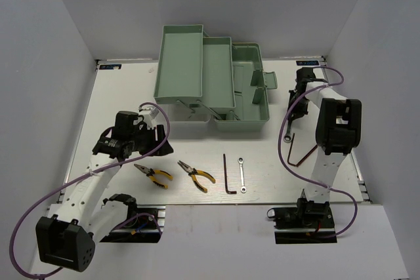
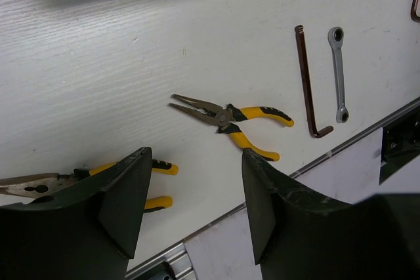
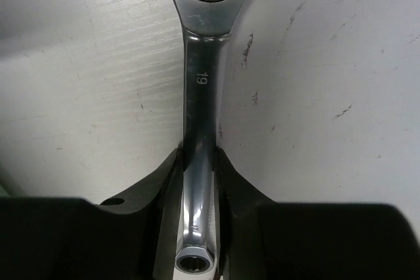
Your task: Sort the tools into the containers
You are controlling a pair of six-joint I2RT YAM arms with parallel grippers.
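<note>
One number, 19, is stamped on the polished steel wrench [image 3: 200, 90], whose shank is pinched between the black fingers of the right gripper [image 3: 199, 159] over the scuffed white tabletop [image 3: 328, 96], toward its right edge. The left gripper [image 2: 195, 162] hangs wide open, holding nothing, above two yellow-handled pliers [image 2: 230, 119] near the front edge, beside an L-shaped hex key [image 2: 307, 83] and a second wrench [image 2: 338, 70]. The mint plastic toolbox [image 1: 262, 120] stands open by the back edge.
</note>
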